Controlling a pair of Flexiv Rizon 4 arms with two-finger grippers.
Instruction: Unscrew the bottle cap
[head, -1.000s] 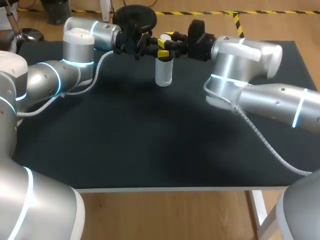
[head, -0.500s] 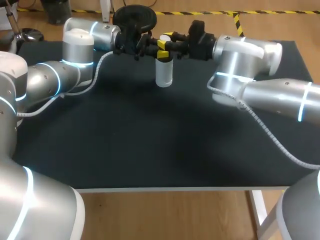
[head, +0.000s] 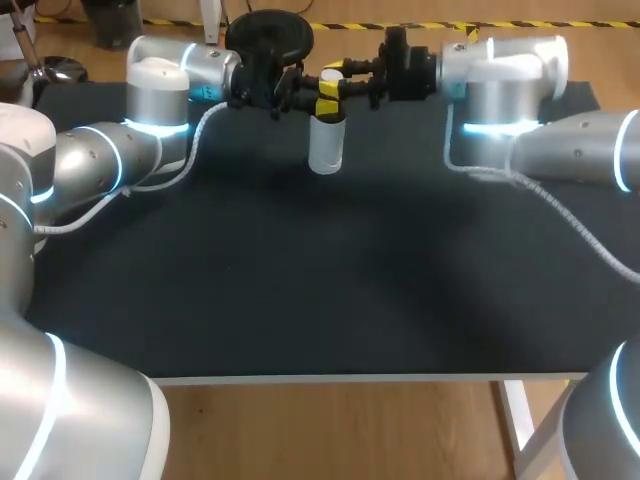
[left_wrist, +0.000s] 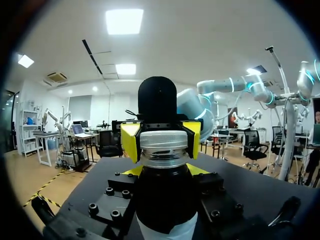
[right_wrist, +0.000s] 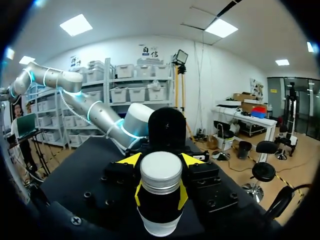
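Clenched on the bottle (head: 327, 150) below its cap (left_wrist: 164, 142): left fingers (right_wrist: 128, 160). Clamped on the cap from the opposite side: right fingers (left_wrist: 130, 142). Held upright at the desk's (head: 300, 280) far side, cap on.

Left arm (head: 100, 155) and right arm (head: 575, 150) come in level from either side, their grippers meeting nose to nose. Left gripper (head: 322, 106) has its yellow tips clamped on the bottle (head: 326, 148) just under the top. Right gripper (head: 334, 78) (wrist held horizontal) pinches the cap (right_wrist: 160, 170) from both sides.
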